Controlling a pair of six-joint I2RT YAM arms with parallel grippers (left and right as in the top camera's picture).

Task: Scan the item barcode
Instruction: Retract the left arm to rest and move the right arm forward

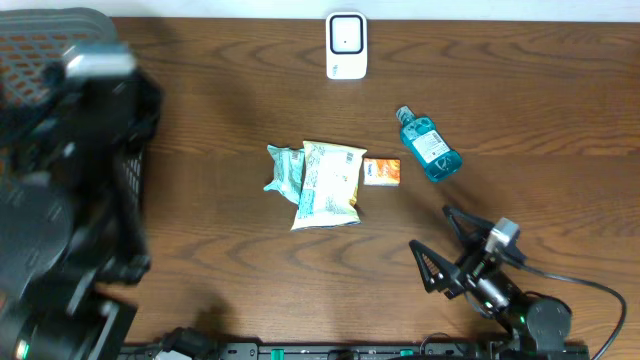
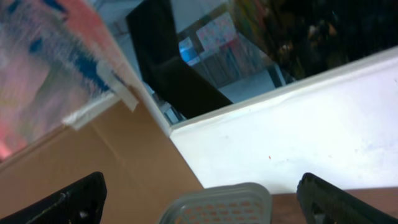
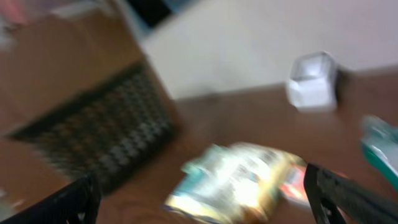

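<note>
Goods lie clustered mid-table (image 1: 200, 130), none held. Snack bag (image 1: 328, 183), yellow/white/teal print, lies flat at ctr. Teal packet (image 1: 283, 168) touches its L edge. Small orange box (image 1: 381, 171) sits just beside its R edge. Blue bottle (image 1: 428, 146) lies on its side further R, white label up. Print on all of them is too small to read. White scanner (image 1: 346, 45) stands at far edge, well apart from the goods. Grey basket (image 1: 125, 150) at L, partly hidden by blurred L arm.

R gripper (image 1: 430, 228) is near front edge, fingers spread wide, nothing btwn them, apart from the bottle. Its blurred wrist view shows the snack bag ahead btwn the fingers.

L gripper (image 2: 200, 186) is also spread wide and empty, facing a cardboard box (image 2: 93, 162) and white board (image 2: 298, 124). A grey mesh piece (image 2: 217, 204) shows low btwn its fingertips.
</note>
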